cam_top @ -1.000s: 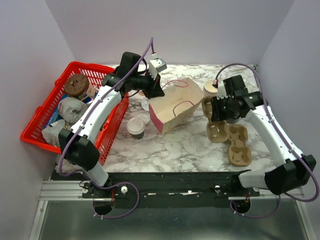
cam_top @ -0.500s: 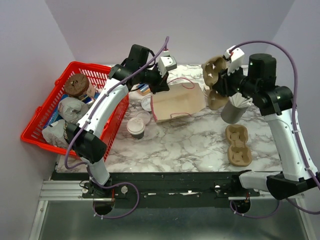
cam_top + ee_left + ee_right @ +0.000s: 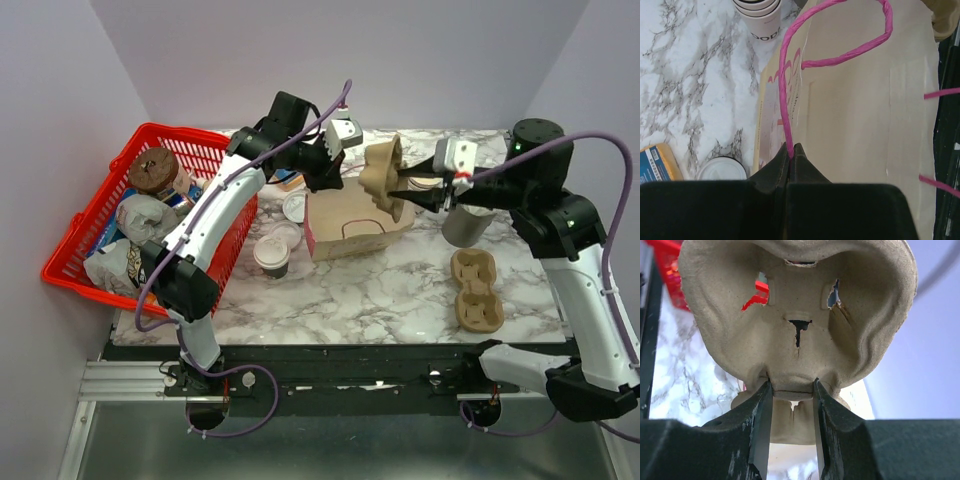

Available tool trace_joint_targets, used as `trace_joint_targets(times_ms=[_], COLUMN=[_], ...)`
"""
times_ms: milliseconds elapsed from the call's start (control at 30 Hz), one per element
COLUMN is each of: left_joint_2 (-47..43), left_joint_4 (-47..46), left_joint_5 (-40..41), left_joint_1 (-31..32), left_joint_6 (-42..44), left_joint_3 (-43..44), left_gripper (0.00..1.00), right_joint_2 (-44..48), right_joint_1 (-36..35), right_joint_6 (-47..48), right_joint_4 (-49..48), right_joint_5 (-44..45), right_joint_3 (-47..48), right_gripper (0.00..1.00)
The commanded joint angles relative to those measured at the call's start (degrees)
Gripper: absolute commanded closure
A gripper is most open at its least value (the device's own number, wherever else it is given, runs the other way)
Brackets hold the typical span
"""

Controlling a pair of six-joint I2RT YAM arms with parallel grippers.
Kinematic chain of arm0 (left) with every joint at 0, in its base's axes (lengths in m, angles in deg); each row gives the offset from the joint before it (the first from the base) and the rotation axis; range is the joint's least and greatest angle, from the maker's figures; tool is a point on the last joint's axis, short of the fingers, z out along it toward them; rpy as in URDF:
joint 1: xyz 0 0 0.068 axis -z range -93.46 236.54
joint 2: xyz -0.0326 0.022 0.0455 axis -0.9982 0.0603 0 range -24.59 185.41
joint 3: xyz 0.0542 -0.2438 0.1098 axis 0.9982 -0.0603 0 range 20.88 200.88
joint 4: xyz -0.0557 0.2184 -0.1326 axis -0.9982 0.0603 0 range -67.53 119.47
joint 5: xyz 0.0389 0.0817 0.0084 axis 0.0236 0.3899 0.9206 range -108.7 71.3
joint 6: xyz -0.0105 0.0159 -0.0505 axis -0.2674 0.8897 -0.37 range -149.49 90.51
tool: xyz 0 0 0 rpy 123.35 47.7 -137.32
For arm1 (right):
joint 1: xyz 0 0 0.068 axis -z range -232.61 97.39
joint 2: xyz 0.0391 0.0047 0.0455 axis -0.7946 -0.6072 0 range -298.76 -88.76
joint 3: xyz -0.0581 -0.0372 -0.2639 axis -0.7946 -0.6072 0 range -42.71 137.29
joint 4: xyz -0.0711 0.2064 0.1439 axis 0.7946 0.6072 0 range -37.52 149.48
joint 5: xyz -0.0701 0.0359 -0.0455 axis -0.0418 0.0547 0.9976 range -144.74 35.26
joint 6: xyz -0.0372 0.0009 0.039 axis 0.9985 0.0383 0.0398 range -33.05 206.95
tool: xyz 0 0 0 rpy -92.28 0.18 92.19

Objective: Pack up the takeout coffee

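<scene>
The takeout coffee [image 3: 271, 254], a small cream cup with a dark brown band and white lid, stands on the marble left of the brown paper bag [image 3: 355, 222]. My left gripper [image 3: 328, 180] is shut on the bag's pink handle [image 3: 786, 90]; the left wrist view shows the gripper [image 3: 791, 148] pinching it above the bag [image 3: 855, 110]. My right gripper [image 3: 406, 190] is shut on a pulp cup carrier [image 3: 383, 178] held in the air over the bag's far side. The right wrist view shows the gripper [image 3: 790, 390] clamping the centre rib of the carrier [image 3: 795, 315].
A red basket [image 3: 78, 240] of wrapped items stands at the left. A second pulp carrier [image 3: 477, 290] lies at the right front, a grey cup [image 3: 462, 226] behind it. A loose white lid [image 3: 295, 207] and a stack of cream cups [image 3: 758, 17] sit near the bag.
My right arm lifted the pulp carrier off the table and swung it left over the bag. My left gripper kept hold of the handle.
</scene>
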Motion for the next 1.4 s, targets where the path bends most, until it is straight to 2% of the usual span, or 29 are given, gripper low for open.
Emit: trace_joint_targets(times_ms=[0, 233, 400, 633, 700, 933, 1167, 1267, 1367], left_joint_2=[-0.56, -3.28, -4.17, -5.31, -5.57, -6.8, -7.86, -8.38, -8.65], left_joint_4=[1.54, 1.54, 1.46, 1.1, 1.37, 2.16, -0.12, -1.09, -1.62], left_joint_5=[-1.7, -2.15, -2.58, -2.67, -2.94, -3.11, -2.86, -2.5, -2.32], left_joint_1=[1.35, 2.67, 3.11, 3.37, 3.37, 3.46, 4.52, 4.69, 4.78], left_joint_6=[0.27, -0.17, -1.31, -1.75, -1.75, -0.78, -2.71, -3.6, -3.69], left_joint_3=[1.05, -1.06, -2.11, -2.82, -3.08, -5.1, -8.0, -9.76, -10.99], left_gripper=[1.0, 1.0, 1.0, 1.0, 1.0, 1.0, 1.0, 1.0, 1.0], right_joint_2=[-0.77, -3.59, -1.05, -1.13, -1.92, -6.05, -8.5, -8.87, -7.2], right_joint_1=[-5.09, -7.3, -8.17, -9.23, -9.23, -9.75, -13.79, -13.97, -13.89], right_joint_6=[14.11, 16.76, 22.11, 22.47, 26.93, 28.98, 25.48, 18.71, 18.78], right_joint_4=[-1.2, -1.11, -1.02, -0.76, 3.01, 12.42, 12.78, 12.69, 12.51], right_joint_5=[-3.87, -3.43, -3.96, 0.17, 1.84, 6.76, 14.48, 12.23, 8.8], right_joint_3=[-2.43, -2.78, -9.1, -13.41, -13.51, -9.2, -8.5, -5.51, -5.59], right_gripper=[1.0, 0.99, 1.0, 1.0, 0.99, 1.0, 1.0, 0.99, 1.0])
